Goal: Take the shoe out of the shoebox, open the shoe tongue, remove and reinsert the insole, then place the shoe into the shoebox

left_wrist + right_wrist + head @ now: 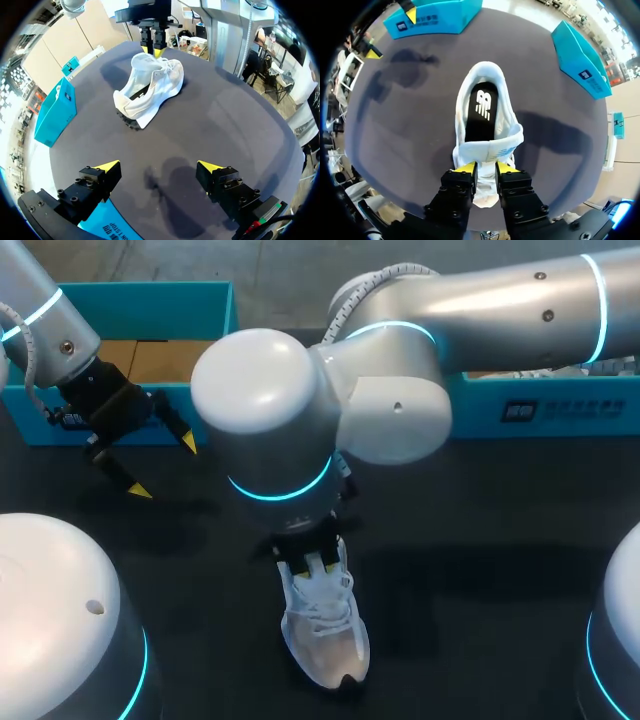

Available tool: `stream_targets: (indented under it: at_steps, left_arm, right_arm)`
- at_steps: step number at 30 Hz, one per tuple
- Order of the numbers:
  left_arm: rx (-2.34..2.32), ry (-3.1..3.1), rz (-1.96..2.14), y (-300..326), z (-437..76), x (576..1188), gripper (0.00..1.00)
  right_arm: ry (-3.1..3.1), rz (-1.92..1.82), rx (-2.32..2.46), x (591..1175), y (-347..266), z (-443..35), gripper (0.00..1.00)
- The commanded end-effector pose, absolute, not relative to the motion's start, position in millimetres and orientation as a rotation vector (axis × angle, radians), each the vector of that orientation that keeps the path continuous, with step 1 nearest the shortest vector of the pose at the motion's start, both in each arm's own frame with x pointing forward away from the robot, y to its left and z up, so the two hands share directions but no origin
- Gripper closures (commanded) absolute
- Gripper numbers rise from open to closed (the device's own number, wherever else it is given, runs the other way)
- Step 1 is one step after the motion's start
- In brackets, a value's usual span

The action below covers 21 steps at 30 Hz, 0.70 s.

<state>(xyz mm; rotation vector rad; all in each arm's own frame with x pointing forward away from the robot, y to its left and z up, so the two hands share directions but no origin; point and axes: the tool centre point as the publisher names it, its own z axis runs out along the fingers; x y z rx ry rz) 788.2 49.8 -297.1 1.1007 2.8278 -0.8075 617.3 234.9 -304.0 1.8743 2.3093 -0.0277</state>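
1. Resting on the dark table [480,580], the white shoe [325,635] lies nearest the robot, out of any box. Its toe points toward the robot and its heel toward the far side. The head view shows laces on its upper.
2. The right arm enters from the far right and reaches past the middle. The right gripper [486,167] sits directly over the shoe's front half.
3. Its fingers stand only a narrow gap apart. The yellow tips press on the tongue [487,150] from both sides, so the tongue is pinched between them.
4. Ahead of that gripper the shoe's mouth gapes open. A black insole [480,112] lies flat inside it.
5. The left gripper [164,467] hangs over the table further back, well apart from the shoe. Its fingers are spread wide and have hold of nothing. In the left wrist view the shoe lies ahead of it, heel nearer, with dark sole tread visible at the heel.
6. The teal shoebox [130,295] stands at the far left of the table, just behind the left gripper. Its brown cardboard floor is visible.
7. A second teal box [540,405] stands at the far right, partly hidden by the right arm. Its contents cannot be made out.
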Motion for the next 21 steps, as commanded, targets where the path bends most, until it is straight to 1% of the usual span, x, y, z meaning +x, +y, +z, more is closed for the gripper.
stream_targets:
  at_steps: [1,5,8,14,21]
  left_arm:
    - [1.102,2.83,-0.802,50,-297,788,0.0]
    - [1.102,2.83,-0.802,50,-297,788,0.0]
    - [1.102,2.83,-0.802,50,-297,788,0.0]
    - [1.102,2.83,-0.802,50,-297,788,0.0]
    - [1.102,2.83,-0.802,50,-297,788,0.0]
  right_arm:
    - [2.069,-0.009,2.145,617,234,-314,0.81]
    - [2.065,0.004,2.159,620,232,-319,0.85]
    - [2.077,0.015,2.165,623,233,-323,0.85]
    - [2.088,0.029,2.175,626,234,-327,0.85]
    - [2.096,0.054,2.149,609,246,-316,0.84]
